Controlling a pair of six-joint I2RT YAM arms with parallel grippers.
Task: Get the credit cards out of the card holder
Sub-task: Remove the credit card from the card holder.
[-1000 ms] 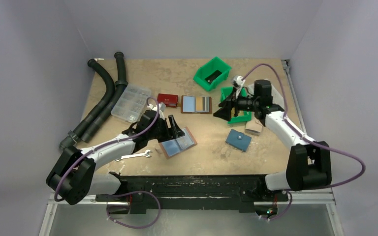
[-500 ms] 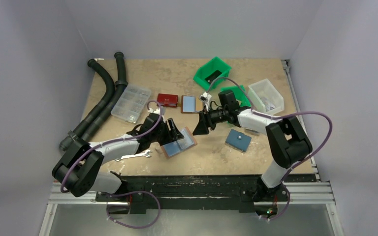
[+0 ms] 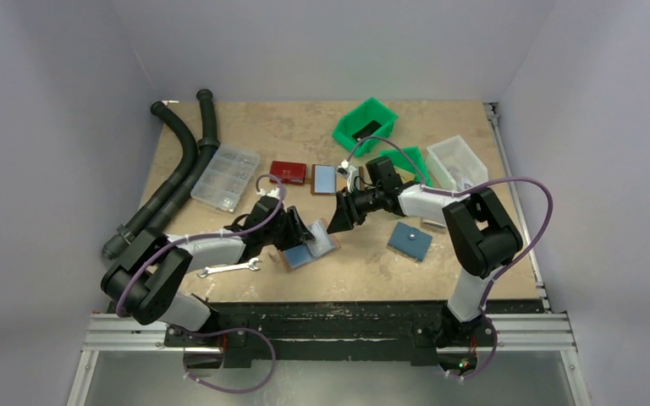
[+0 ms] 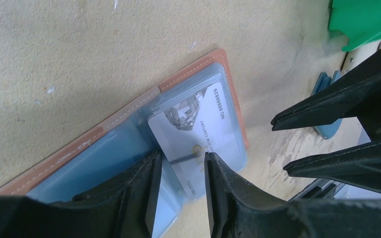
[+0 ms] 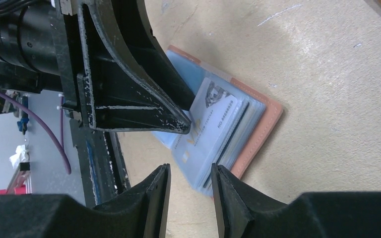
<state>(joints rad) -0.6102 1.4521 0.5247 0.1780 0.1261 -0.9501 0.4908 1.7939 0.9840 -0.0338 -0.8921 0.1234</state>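
Left claw [image 4: 181,159] is down on the open card holder [image 4: 129,106]. Its jaws are narrow, either side of the near edge of a pale grey credit card [image 4: 198,119], and I see no pinch. Right claw [image 5: 189,171] is also narrow and empty, just off the holder's outer edge and nearly tip to tip with the left.

Changed in the last second:
- The right arm swung in from the green bins [image 3: 364,125] at the far right to desk centre.
- Both claws closed down from wide.

My read: left pins the holder, right lines up for the pull. The card looks still sleeved, so extraction hasn't started. The holder lies front-centre, slightly left.

Desk [image 3: 389,271] is a scuffed tan board with plain pale walls on three sides. On it:
- black corrugated hoses [image 3: 178,161] at the far-left corner
- clear parts box [image 3: 224,176] beside them
- clear tub [image 3: 461,161] at the right edge
- red wallet [image 3: 288,172] mid-far
- blue snap pouch [image 3: 410,240] right of centre
- wrench [image 3: 228,269] front-left
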